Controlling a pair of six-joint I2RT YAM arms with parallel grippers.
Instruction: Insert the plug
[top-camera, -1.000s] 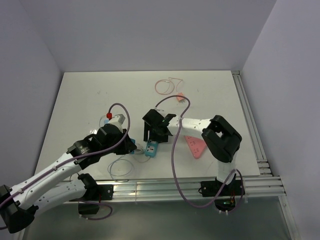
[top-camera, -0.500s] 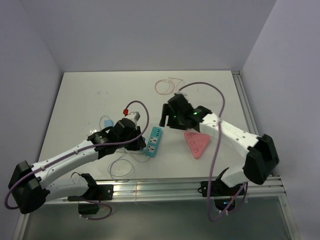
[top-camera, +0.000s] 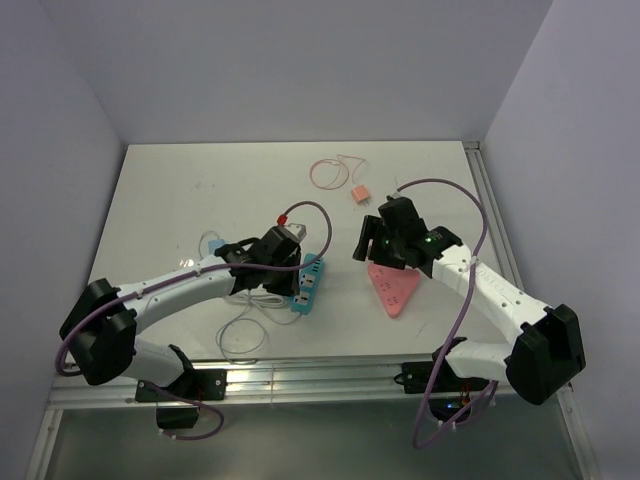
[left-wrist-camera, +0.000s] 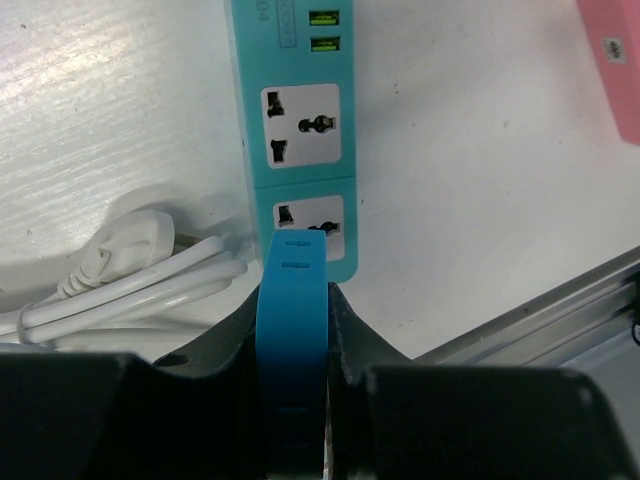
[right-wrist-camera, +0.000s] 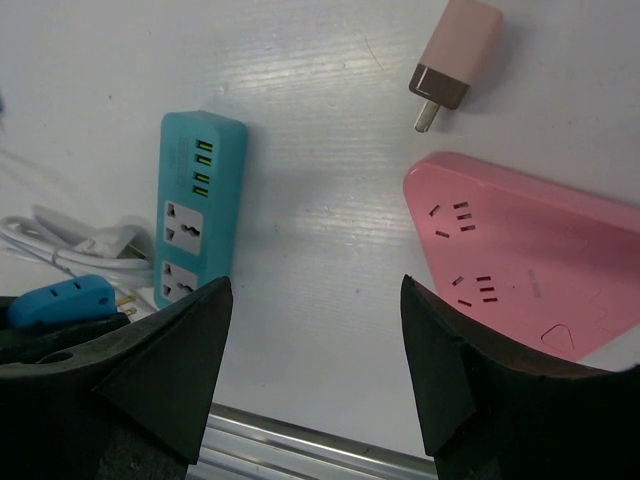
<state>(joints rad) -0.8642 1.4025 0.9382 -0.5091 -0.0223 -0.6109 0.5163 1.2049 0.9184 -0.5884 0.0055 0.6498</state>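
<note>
The left jaws clamp the blue plug (left-wrist-camera: 292, 290) by its sides, its front end poised over the nearest socket of the teal power strip (left-wrist-camera: 295, 130), apparently so it can be pressed in once lined up. The strip lies flat on the table (left-wrist-camera: 480, 200) beside a bundled white cable (left-wrist-camera: 130, 285). The right jaws hang wide open and empty near the pink strip (right-wrist-camera: 520, 260), likely keeping clear.
</note>
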